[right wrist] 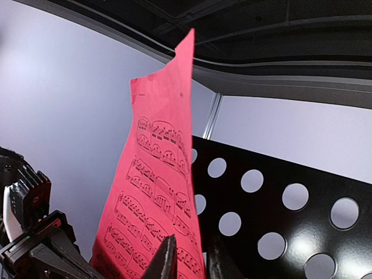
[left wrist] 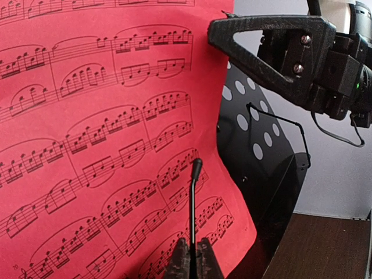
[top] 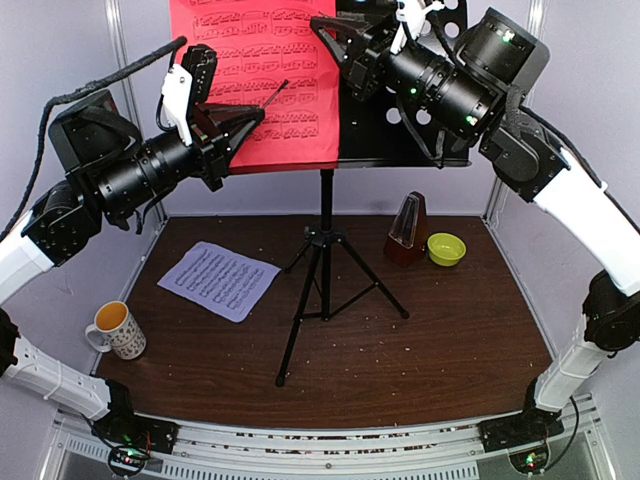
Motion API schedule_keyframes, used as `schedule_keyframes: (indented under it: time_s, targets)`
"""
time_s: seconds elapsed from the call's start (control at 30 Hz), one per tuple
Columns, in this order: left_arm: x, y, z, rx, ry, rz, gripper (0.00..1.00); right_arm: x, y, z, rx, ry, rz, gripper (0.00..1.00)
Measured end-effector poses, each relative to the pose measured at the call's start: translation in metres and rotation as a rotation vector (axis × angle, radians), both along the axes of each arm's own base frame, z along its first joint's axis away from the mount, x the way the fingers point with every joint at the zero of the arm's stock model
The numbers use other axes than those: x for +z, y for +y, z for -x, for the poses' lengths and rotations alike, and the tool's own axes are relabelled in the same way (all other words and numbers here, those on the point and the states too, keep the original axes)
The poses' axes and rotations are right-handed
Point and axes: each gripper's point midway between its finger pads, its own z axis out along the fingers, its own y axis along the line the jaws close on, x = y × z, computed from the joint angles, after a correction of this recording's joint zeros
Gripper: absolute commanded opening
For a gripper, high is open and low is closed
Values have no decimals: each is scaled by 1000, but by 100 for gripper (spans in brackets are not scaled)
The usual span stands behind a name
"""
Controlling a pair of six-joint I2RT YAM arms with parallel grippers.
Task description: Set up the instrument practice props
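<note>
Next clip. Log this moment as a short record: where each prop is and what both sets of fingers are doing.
music stand: upright on its tripod, mid-table
red sheet: up against the stand's desk
light purple sheet: flat on the table, left of the tripod
metronome: on the table right of the tripod, beside the yellow-green bowl
mug: near left of the table
left fingers: shut on a thin black wire arm in front of the red sheet
right fingers: slightly apart at the red sheet's right edge
</note>
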Motion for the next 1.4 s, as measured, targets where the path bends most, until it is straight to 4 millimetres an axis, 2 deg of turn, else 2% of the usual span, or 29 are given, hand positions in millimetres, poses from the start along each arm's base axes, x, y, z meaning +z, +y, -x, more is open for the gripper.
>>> schedule_keyframes:
  time_s: [0.1, 0.2, 0.43, 0.53, 0.7, 0.87, 1.07, 1.4]
  targets:
    - [0, 0, 0, 0, 0, -1, 0, -3, 4, -2, 1, 3, 6, 20]
    - [0, 0, -1, 2, 0, -1, 0, -7, 7, -4, -1, 7, 12, 27]
    - [0, 1, -2, 12, -1, 1, 0, -7, 7, -8, -19, 13, 6, 35]
    - [0, 3, -4, 24, 1, 3, 11, -6, 5, -9, -29, 15, -2, 39]
    - [0, 3, -5, 28, 4, 6, 14, -3, 2, -11, -43, 13, -18, 42]
    - [3, 4, -2, 17, -3, 18, 29, -2, 0, -12, -56, 15, -27, 50]
    - [9, 6, 3, -8, -12, 36, 35, -4, -4, -12, -67, 17, -28, 52]
    - [14, 12, 11, -36, 18, 38, 39, -5, -19, -6, -72, 23, -48, 51]
